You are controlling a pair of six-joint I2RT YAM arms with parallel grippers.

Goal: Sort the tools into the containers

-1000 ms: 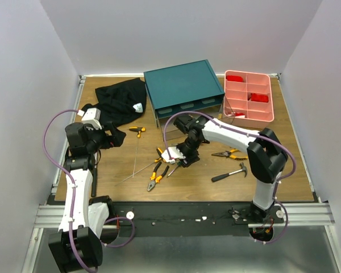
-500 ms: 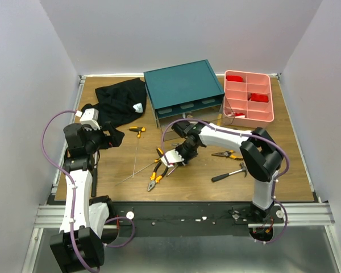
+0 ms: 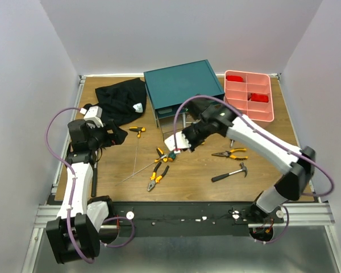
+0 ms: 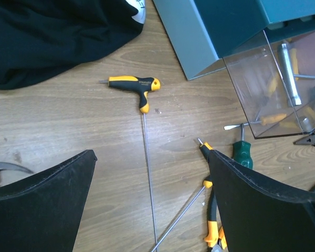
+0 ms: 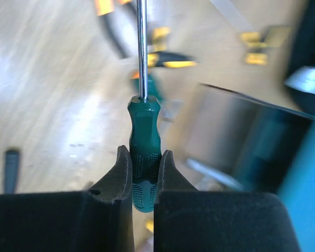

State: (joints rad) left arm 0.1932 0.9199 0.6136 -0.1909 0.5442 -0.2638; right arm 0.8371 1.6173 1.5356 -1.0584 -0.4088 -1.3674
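My right gripper (image 5: pixel 145 155) is shut on the green handle of a screwdriver (image 5: pixel 144 131), its steel shaft pointing away from the wrist. In the top view that gripper (image 3: pixel 181 143) hangs just in front of the teal drawer cabinet (image 3: pixel 182 85). A clear drawer (image 4: pixel 273 89) stands pulled out with tools inside. My left gripper (image 4: pixel 151 157) is open over the wood at the left, above two thin metal rods (image 4: pixel 147 173). A yellow-and-black T-handle driver (image 4: pixel 134 85) lies ahead of it. The pink tray (image 3: pixel 249 98) sits at the back right.
Orange-handled pliers (image 3: pixel 155 173) lie at mid-table, another pair (image 3: pixel 230 153) further right, and a black-handled hammer (image 3: pixel 230 173) near the front. A black cloth (image 3: pixel 122 99) is heaped at the back left. White walls close in three sides.
The right gripper's jaws closed on the green screwdriver at the tool pile, then lifted it and moved toward the cabinet. The left arm barely shifted.
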